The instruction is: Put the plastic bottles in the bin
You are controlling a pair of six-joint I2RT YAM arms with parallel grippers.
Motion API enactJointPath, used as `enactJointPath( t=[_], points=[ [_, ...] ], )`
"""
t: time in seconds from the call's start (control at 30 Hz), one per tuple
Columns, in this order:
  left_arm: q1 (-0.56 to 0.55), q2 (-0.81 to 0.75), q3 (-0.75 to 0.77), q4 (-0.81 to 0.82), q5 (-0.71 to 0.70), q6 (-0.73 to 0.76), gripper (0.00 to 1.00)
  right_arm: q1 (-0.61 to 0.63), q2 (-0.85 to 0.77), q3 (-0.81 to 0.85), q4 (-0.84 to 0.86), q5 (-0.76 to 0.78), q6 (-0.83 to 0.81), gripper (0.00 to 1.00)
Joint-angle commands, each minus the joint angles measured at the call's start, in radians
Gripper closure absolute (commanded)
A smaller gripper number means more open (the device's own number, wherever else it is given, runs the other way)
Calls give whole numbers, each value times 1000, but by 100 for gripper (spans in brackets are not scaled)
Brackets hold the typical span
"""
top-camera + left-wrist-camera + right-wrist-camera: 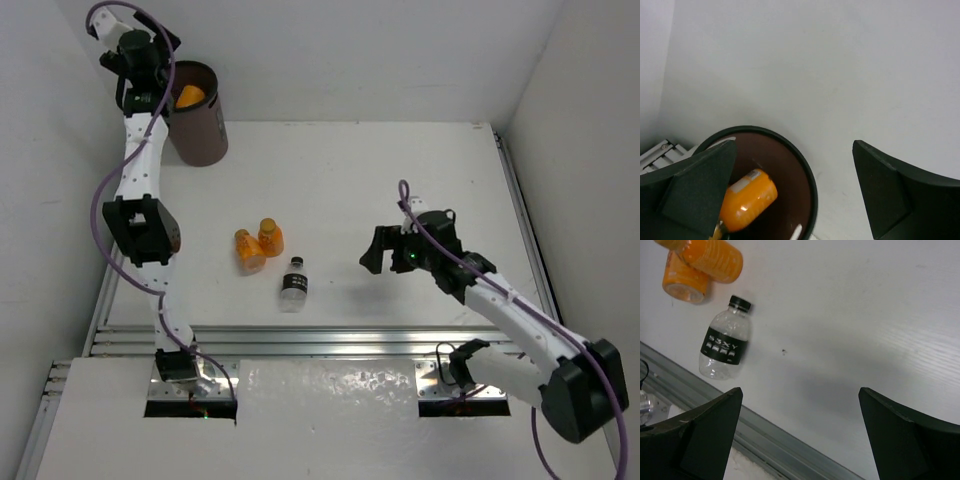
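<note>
The dark brown bin (200, 135) stands at the far left of the table with an orange bottle (190, 96) inside it. My left gripper (148, 95) hangs over the bin's left rim, open and empty; its wrist view shows the bin's rim (807, 172) and the orange bottle (745, 200) lying below. Two orange bottles (258, 245) and a clear bottle with a black cap (294, 283) lie on the table's middle left. My right gripper (378, 252) is open and empty, to the right of them. Its wrist view shows the clear bottle (726, 344) and the orange bottles (700, 265).
Metal rails (300, 340) run along the near edge of the white table. White walls close in the back and both sides. The left arm's purple cable (100, 195) loops beside its links.
</note>
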Motion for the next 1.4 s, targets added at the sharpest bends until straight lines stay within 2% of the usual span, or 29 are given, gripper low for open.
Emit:
enactJointPath(
  t=[0.0, 0.03, 0.13, 0.17, 0.2, 0.23, 0.27, 0.37, 0.4, 0.47, 0.57, 0.77, 0.83, 0.87, 0.93, 1.0, 1.07, 1.1, 1.17, 1.2, 1.23, 1.3, 1.37],
  points=[
    [14, -234, 11, -61, 47, -37, 0, 81, 117, 47, 113, -30, 89, 1],
    [14, -356, -97, -122, 109, -57, 0, 144, 181, 95, 133, 31, 168, 1],
    [-3, -570, -342, -187, 243, -69, 0, 273, 330, 187, 137, 151, 233, 1],
    [-11, -648, -433, -205, 251, -80, 0, 302, 371, 260, 132, 212, 250, 1],
    [-17, -807, -643, -196, 274, -83, 0, 353, 457, 300, 121, 240, 289, 1],
    [-20, -888, -764, -178, 283, -88, 0, 377, 497, 337, 111, 263, 308, 1],
    [-22, -1051, -979, -141, 286, -103, 0, 400, 532, 404, 80, 321, 331, 1],
    [-20, -1318, -1276, -144, 286, -118, 0, 500, 655, 518, 6, 470, 392, 1],
    [-22, -1369, -1320, -156, 291, -115, 0, 528, 684, 546, -12, 481, 396, 1],
    [-22, -1457, -1395, -206, 320, -83, 0, 557, 776, 627, -81, 508, 402, 1],
    [-20, -1491, -1422, -277, 340, -20, 0, 606, 861, 690, -161, 608, 432, 1],
    [-22, -1494, -1454, -346, 415, 64, 0, 638, 877, 593, -184, 679, 511, 7],
    [-22, -1497, -1484, -342, 470, 70, 0, 638, 857, 539, -126, 673, 512, 19],
    [-22, -1496, -1498, -334, 487, 69, 0, 638, 832, 490, -101, 667, 503, 36],
    [-22, -1494, -1541, -304, 548, 60, 0, 638, 795, 401, 21, 629, 435, 48],
    [-23, -1487, -1570, -279, 626, 47, 0, 640, 708, 327, 131, 589, 365, 58],
    [-25, -1465, -1600, -248, 677, 24, 0, 634, 633, 214, 283, 545, 273, 61],
    [-48, -1458, -1606, -238, 735, 15, 0, 628, 547, 180, 340, 542, 233, 67],
    [-100, -1447, -1620, -198, 762, -17, 0, 596, 455, 108, 344, 539, 155, 72],
    [-200, -1447, -1620, -187, 734, -31, 0, 577, 403, 82, 345, 526, 131, 72],
    [-256, -1447, -1615, -159, 719, -54, 0, 553, 295, 25, 370, 495, 107, 72],
    [-387, -1431, -1603, -98, 735, -95, 0, 453, 185, -59, 441, 328, 38, 72],
    [-455, -1412, -1590, -49, 778, -117, 0, 346, 50, -95, 482, 169, -43, 71]
  ],
)
